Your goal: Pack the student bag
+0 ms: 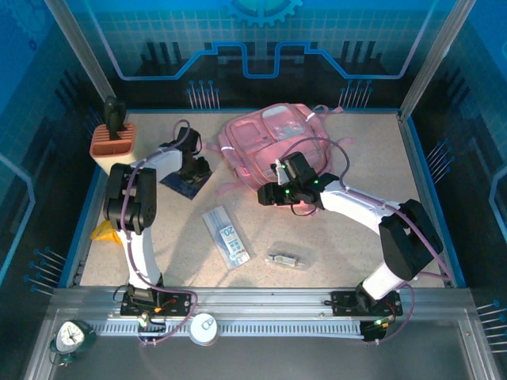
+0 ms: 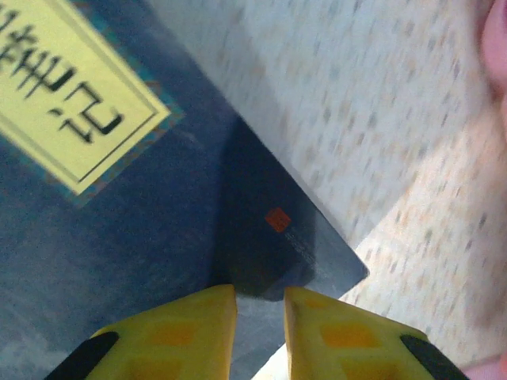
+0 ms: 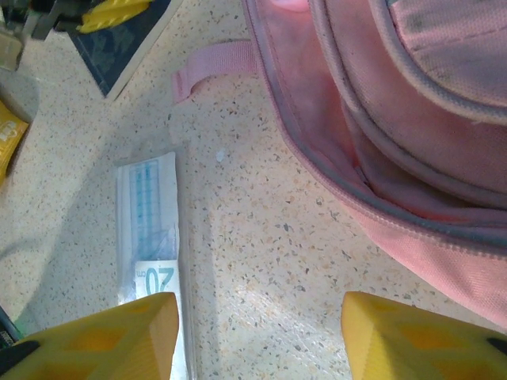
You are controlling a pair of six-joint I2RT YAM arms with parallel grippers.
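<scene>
at the far side of the table (image 1: 356, 261), a little right of centre, lies the student bag (image 1: 269, 142), with both arms low near it.
bag is soft pink fabric with paler front pockets facing up, white trim, and straps splayed on the tabletop. top view gives the layout: orange holder (image 1: 112, 141) far left, clear ruler packet (image 1: 226, 235) and a small metal item (image 1: 283, 259) in the near middle, apart from each other. right wrist view adds the bag's grey-piped layers up close and a loose strap (image 3: 214, 67). right gripper (image 3: 257, 299) has its fingers spread wide over bare table, packet by one fingertip. left wrist view shows left gripper (image 2: 260, 294), fingers nearly together at the edge of a dark blue book (image 2: 158, 237) with a yellow label, can't tell if it pinches it. bare tabletop lies near right of the bag.
</scene>
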